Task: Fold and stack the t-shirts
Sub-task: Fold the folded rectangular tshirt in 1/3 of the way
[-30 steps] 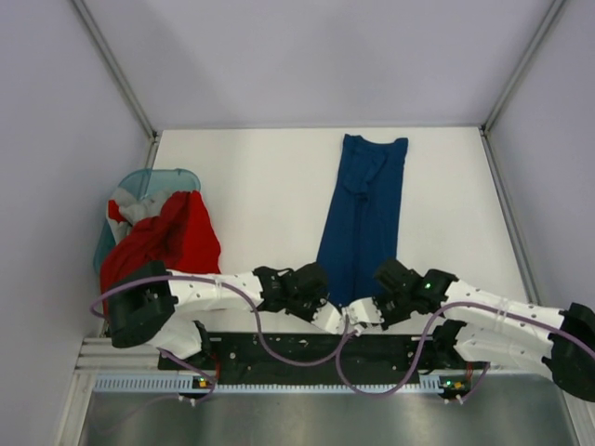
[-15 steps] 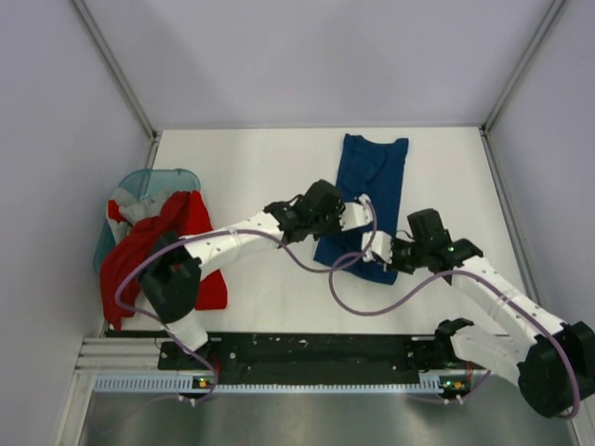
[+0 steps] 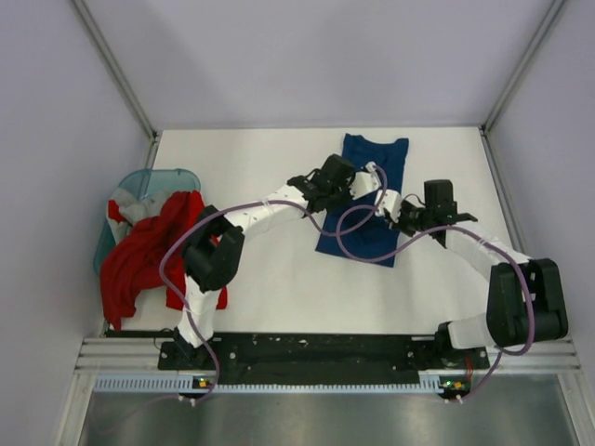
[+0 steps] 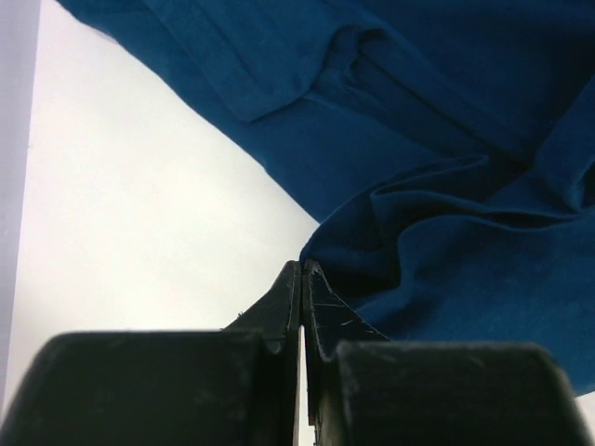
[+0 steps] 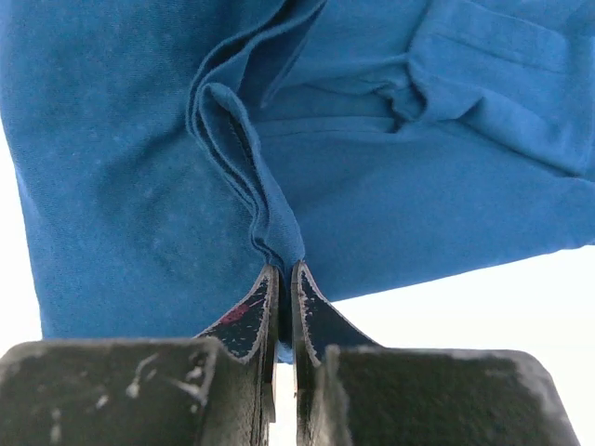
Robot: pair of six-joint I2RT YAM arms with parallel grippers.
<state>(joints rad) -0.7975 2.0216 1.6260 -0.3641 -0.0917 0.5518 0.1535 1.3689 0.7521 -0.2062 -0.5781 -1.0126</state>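
Observation:
The navy-blue t-shirt (image 3: 357,238) lies in the middle of the table, its near part lifted and doubled back over the rest. My left gripper (image 3: 377,176) is shut on one edge of it (image 4: 437,232), with the tips (image 4: 303,271) pinching the cloth. My right gripper (image 3: 398,208) is shut on a bunched fold of the same shirt (image 5: 139,186), seen at the fingertips (image 5: 284,271). A red t-shirt (image 3: 149,253) hangs out of the teal basket (image 3: 153,178) at the left. A grey-white t-shirt (image 3: 125,206) shows inside that basket.
Grey walls close in the white table (image 3: 270,186) on three sides. Purple cables (image 3: 358,223) loop from both wrists over the navy shirt. The black rail with the arm bases (image 3: 316,351) runs along the near edge.
Both grippers have travelled from the near edge toward the far side, carrying the navy shirt's near end over the rest. The long shirt now looks much shorter.

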